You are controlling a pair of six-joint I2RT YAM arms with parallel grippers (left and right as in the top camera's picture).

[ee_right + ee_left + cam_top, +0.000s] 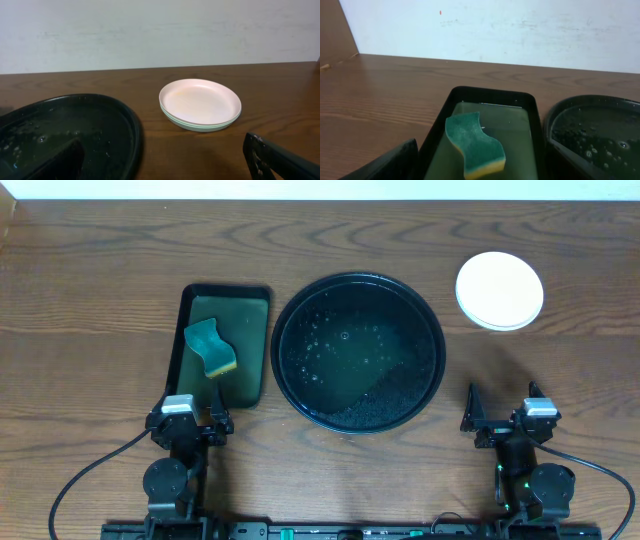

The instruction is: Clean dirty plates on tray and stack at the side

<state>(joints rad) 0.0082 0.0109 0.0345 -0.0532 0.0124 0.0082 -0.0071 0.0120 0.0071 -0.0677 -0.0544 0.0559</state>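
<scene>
As both arms sit at the near edge of the table (100, 300), read the scene from them outward. The left gripper (188, 420) has its jaws spread wide and holds nothing. It sits just short of the near end of the small green tray (252, 320). The right gripper (502, 408) is likewise spread wide and empty, over bare wood on the right side and well apart from any plate.

Next out, the sponge (211, 348) lies in the green tray on what looks like a thin film of liquid — neither gripper touches it. Beside it, at table centre, sits the black tray (400, 320). It carries no plates. Only a wet sheen, droplets and a patch of foam toward its near side show on its floor.

Farther out and to the right, the plates (499, 290) stand as one neat stack on the wood, clear of the black tray's rim. The white plate is on top, face up and faintly stained with yellow. In the right wrist view, pale mint edges show under it, though the number of layers cannot be counted with certainty.

Assessment: cleaning has not begun — no plate is on the tray yet, the sponge is set down, and both arms are clear. The plates still have to be brought to the tray, wiped with the sponge and stacked at the side.
</scene>
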